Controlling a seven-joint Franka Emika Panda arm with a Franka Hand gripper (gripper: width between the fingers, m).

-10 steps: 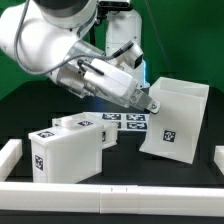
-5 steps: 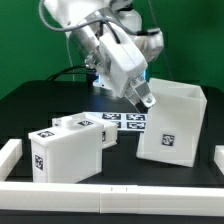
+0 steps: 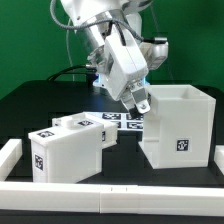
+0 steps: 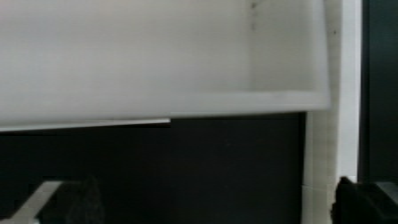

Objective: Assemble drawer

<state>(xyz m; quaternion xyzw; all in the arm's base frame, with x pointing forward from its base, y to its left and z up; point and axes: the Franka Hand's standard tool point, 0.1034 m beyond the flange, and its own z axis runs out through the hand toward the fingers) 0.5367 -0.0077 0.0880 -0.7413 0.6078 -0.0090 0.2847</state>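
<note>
Since a second ago the tilted drawer shell [image 3: 178, 128] has settled upright and flat, open side up, near the bench edge on the exterior view's right. The gripper [image 3: 141, 104] hangs at its rim corner, fingers [image 4: 68, 200] spread wide, clasping nothing. Two trays [image 3: 66, 150] sit toward the bench's front corner on the exterior view's left.

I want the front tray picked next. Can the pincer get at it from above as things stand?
Probably yes. The front tray has a bare top with nothing over it. The pincer hangs open by the shell wall, well apart from the tray, and the space between them looks free.
</note>
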